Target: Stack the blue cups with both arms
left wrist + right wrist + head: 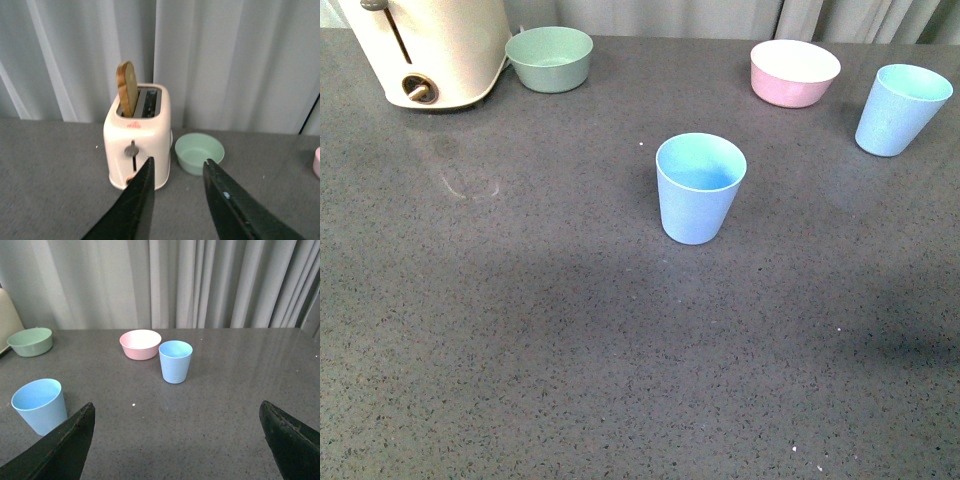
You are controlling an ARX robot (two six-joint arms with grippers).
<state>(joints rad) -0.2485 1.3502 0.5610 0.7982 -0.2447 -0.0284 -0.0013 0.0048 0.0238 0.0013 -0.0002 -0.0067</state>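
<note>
One blue cup (699, 188) stands upright and empty in the middle of the grey counter; the right wrist view shows it too (40, 405). A second blue cup (901, 109) stands upright at the far right, beside the pink bowl, and appears in the right wrist view as well (175, 361). Neither arm shows in the front view. My left gripper (179, 166) is open, holding nothing, and faces the toaster and green bowl. My right gripper (176, 411) is wide open above bare counter, well short of both cups.
A cream toaster (430, 50) with a slice of bread (127, 89) in its slot stands at the back left. A green bowl (550, 58) sits next to it. The pink bowl (794, 72) with a white inside is at the back right. Grey curtains hang behind the counter.
</note>
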